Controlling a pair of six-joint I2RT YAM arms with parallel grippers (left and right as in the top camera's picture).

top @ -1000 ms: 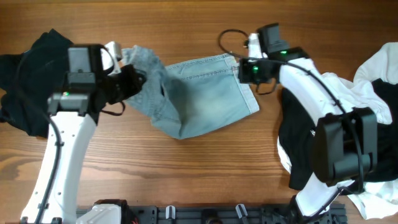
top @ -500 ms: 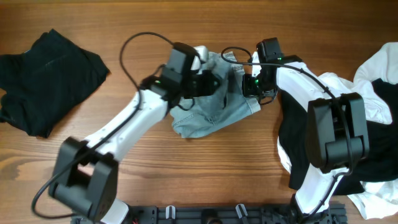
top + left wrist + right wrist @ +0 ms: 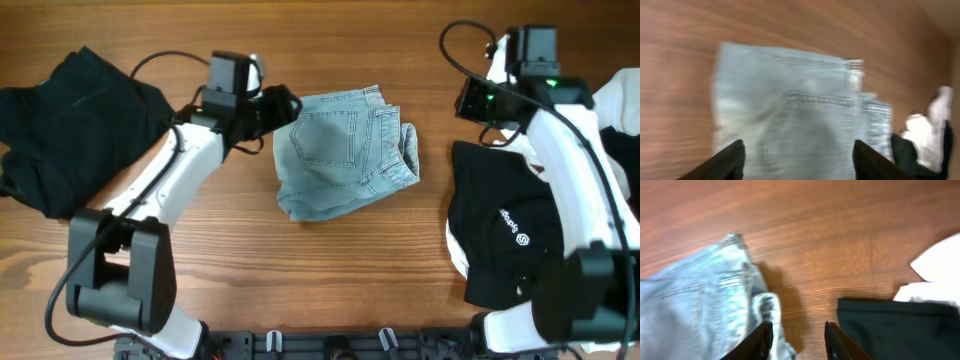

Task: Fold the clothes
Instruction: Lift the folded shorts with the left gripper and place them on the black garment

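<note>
Denim shorts (image 3: 345, 150) lie folded mid-tabletop (image 3: 330, 290), back pocket up, waistband toward the far side. Left fingers (image 3: 731, 161) are spread wide and empty, just off the shorts' left edge. Right fingers (image 3: 763, 336) are apart with nothing between, over bare wood between the shorts and the black logo T-shirt (image 3: 505, 235). The right arm crosses over that T-shirt. White shirt (image 3: 615, 105) is bunched far right. Black garment (image 3: 70, 120) is heaped far left, well apart from the shorts.
</note>
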